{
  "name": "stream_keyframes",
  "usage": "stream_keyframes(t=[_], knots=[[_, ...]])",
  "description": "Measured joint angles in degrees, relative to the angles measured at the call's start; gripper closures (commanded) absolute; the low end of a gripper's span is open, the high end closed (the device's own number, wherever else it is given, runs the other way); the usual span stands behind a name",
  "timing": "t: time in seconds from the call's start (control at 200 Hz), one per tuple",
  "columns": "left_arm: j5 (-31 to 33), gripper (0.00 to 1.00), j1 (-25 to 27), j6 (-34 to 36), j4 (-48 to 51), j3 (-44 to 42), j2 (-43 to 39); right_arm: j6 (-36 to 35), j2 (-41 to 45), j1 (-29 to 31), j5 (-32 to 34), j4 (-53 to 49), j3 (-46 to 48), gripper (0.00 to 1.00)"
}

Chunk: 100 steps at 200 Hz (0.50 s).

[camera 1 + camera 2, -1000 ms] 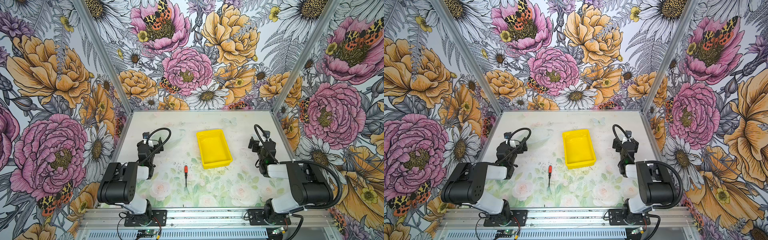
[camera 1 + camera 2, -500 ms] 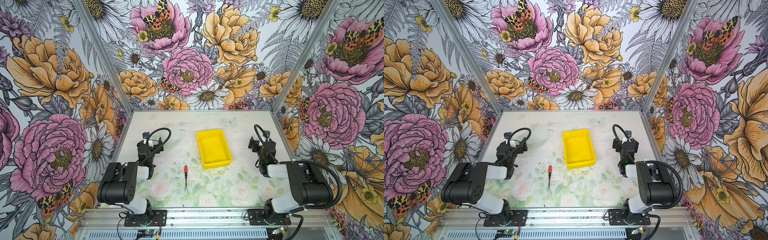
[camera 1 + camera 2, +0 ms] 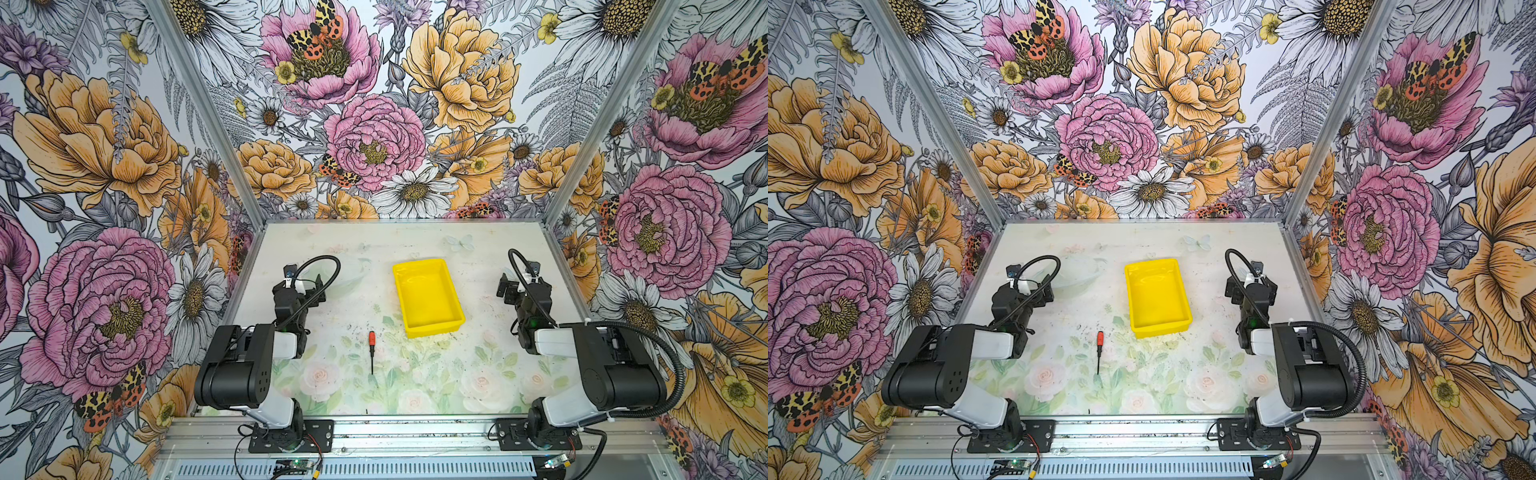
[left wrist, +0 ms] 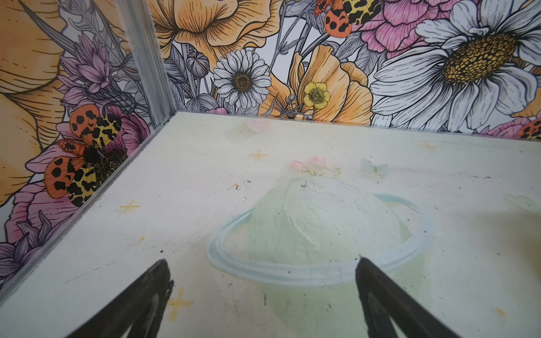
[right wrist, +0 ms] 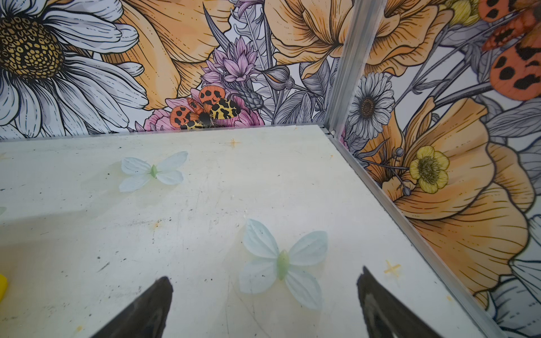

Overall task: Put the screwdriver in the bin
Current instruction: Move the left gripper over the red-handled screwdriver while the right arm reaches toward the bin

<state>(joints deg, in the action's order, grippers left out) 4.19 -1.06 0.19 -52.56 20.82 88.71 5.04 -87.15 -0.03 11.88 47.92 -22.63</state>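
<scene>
Tabletop (image 3: 374, 249): pale, floral print, carries all items. Bin (image 3: 432, 330): yellow, low-walled, empty, standing between the two hands and level with them, to the right of the left hand. Left hand (image 4: 262, 263): jaws spread wide with nothing between them, aimed at the far wall, clear of every item. Right hand (image 5: 264, 276): likewise spread wide and empty, at the opposite edge. Screwdriver (image 3: 372, 353): flat on the tabletop, behind the left hand on the robot's side and off to its right, well apart from both hands but judged nearer the left; near the bin's close corner, not touching. Long axis runs front to back, parallel to the left hand's reach: red handle toward the bin, shaft tip toward the robot's base.
</scene>
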Motion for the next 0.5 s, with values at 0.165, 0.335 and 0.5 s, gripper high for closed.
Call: stream_keyframes(t=[0.165, 0.335, 0.5], knots=[[1.57, 0.01, 0.02, -0.42, 0.15, -0.04, -0.50, 0.04, 0.13, 0.00, 0.35, -0.48, -0.02, 0.01], [3.87, 0.01, 0.15, -0.83, 2.58, -0.35, -6.69, 0.57, 4.22, 0.00, 1.57, -9.01, -1.64, 0.00], [5.77, 0.01, 1.18, -1.73, 15.15, 1.31, -16.94, 2.05, 10.47, 1.14, 3.10, -20.46, -5.95, 0.01]])
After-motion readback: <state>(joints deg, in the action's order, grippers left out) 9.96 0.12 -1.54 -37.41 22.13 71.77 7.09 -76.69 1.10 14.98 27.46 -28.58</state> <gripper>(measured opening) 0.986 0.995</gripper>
